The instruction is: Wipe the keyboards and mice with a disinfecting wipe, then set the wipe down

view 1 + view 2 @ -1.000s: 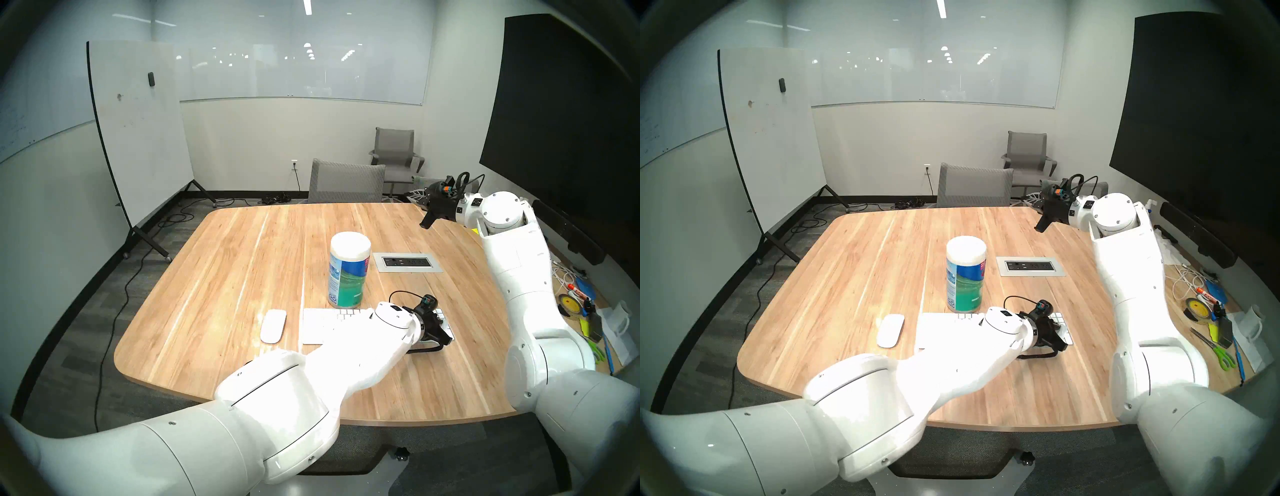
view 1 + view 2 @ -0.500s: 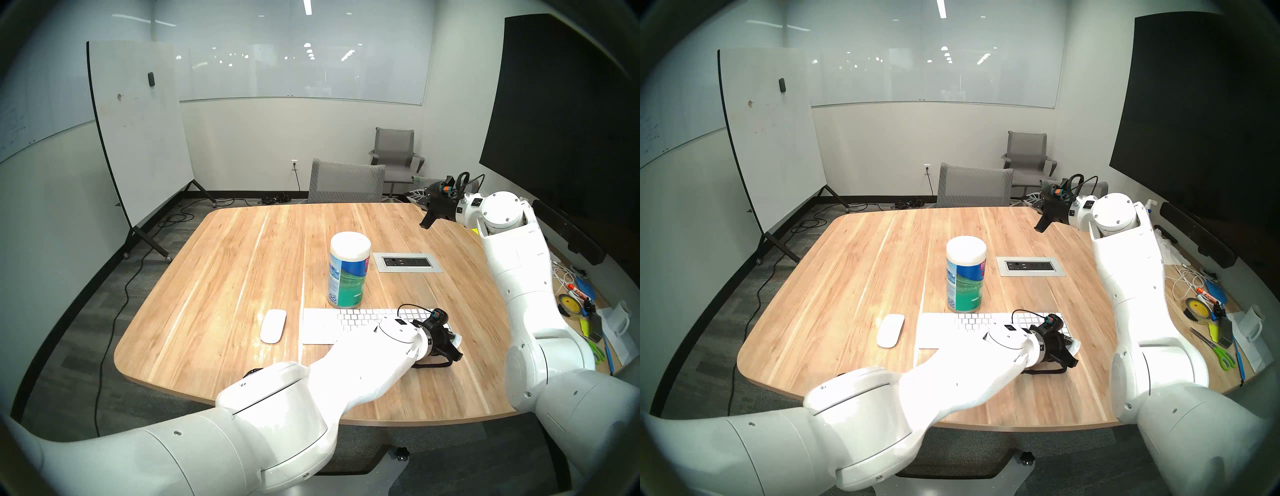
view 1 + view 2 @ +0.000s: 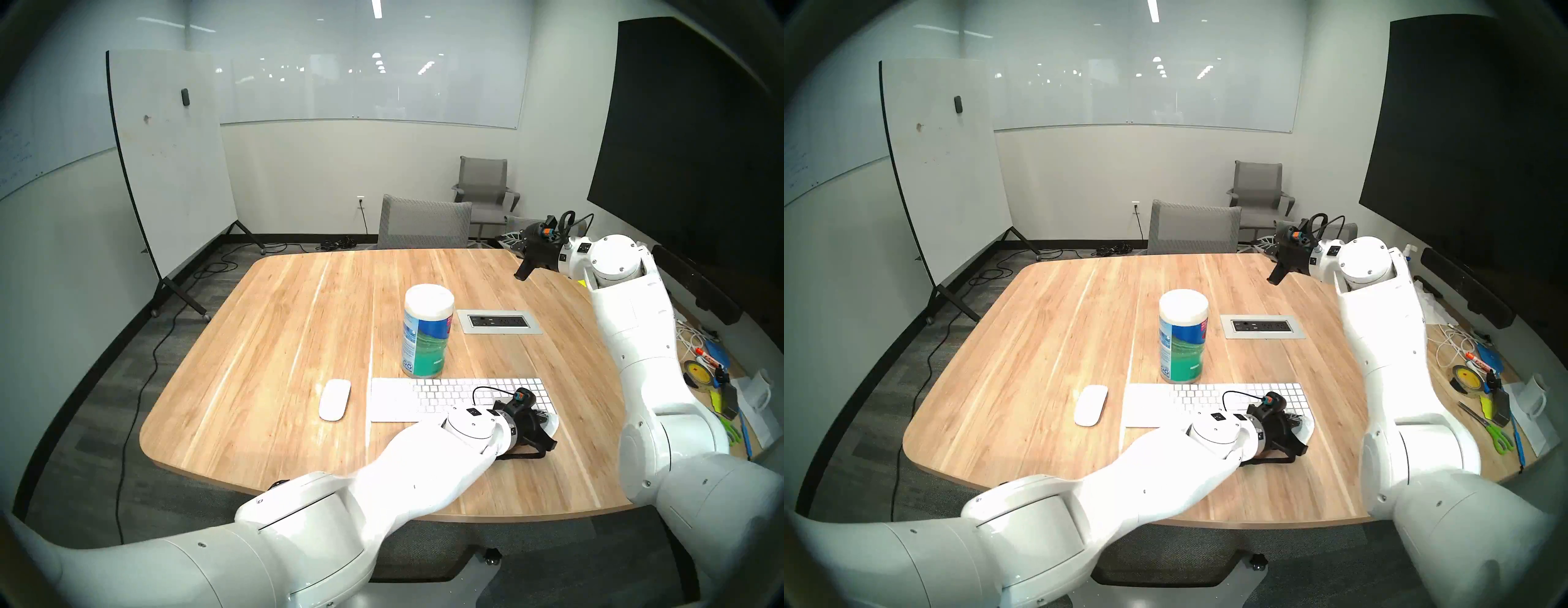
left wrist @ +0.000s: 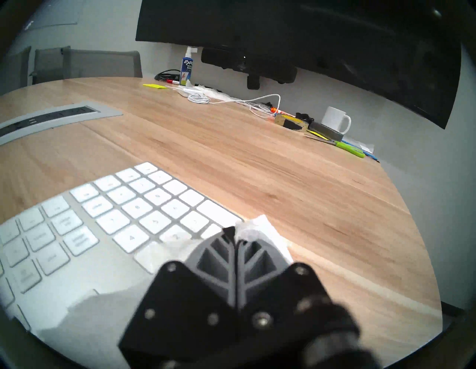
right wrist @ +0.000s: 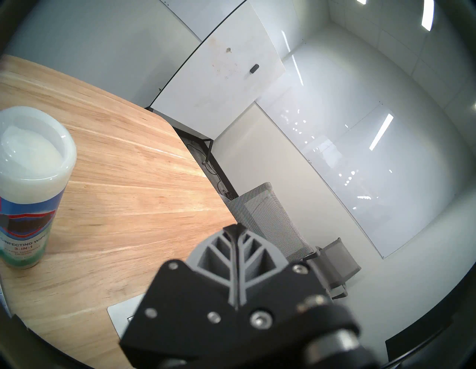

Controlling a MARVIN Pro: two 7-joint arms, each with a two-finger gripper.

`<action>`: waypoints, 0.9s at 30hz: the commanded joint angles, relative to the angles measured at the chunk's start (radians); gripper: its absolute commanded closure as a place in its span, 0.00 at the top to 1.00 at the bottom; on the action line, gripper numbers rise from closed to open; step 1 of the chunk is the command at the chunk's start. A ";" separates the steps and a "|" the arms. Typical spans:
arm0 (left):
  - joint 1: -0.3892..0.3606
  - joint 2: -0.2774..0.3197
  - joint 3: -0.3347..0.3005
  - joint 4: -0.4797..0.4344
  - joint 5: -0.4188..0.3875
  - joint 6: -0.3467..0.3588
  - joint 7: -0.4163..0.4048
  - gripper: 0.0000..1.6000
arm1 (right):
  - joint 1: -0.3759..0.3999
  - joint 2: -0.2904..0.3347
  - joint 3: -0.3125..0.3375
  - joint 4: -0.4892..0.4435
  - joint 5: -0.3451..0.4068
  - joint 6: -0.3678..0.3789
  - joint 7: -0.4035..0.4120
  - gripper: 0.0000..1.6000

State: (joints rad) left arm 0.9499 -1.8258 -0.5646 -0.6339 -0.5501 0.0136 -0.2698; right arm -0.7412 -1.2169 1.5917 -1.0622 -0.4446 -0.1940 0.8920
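Left gripper (image 4: 235,235) pinching wipe (image 4: 260,232) at keyboard (image 3: 445,395) 4 o'clock corner, bare table (image 3: 297,339) toward 3; right gripper (image 3: 521,274) closed, empty.

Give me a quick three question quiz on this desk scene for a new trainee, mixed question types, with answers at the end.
1. True or false: the left gripper has its jaws shut on the wipe.
2. Which end of the keyboard is the wipe over? A) number pad end B) end nearest the mouse
3. Fill in: the right gripper, raised above the table, holds ____.

Key: 1 true; 2 A; 3 nothing
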 commanded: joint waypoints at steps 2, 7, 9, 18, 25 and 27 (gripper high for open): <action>0.005 0.051 -0.012 -0.131 0.005 -0.014 0.025 0.00 | 0.027 -0.003 0.003 -0.017 0.004 0.000 -0.002 0.00; 0.052 0.081 0.004 -0.193 0.003 0.009 0.031 0.00 | 0.027 -0.003 0.003 -0.017 0.004 0.000 -0.002 0.00; 0.080 0.098 0.012 -0.220 0.002 0.019 0.038 0.00 | 0.027 -0.003 0.003 -0.016 0.004 0.000 -0.002 0.00; 0.159 0.197 0.010 -0.351 -0.004 0.035 0.119 0.00 | 0.027 -0.003 0.003 -0.016 0.004 0.000 -0.002 0.00; 0.179 0.248 -0.014 -0.444 -0.003 0.028 0.172 0.00 | 0.027 -0.003 0.003 -0.016 0.004 0.000 -0.002 0.00; 0.185 0.258 -0.017 -0.461 -0.004 0.029 0.181 0.00 | 0.027 -0.003 0.003 -0.016 0.004 0.000 -0.002 0.00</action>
State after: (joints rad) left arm 1.1123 -1.6143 -0.5639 -0.9973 -0.5578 0.0518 -0.1221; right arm -0.7412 -1.2169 1.5917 -1.0620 -0.4446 -0.1941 0.8920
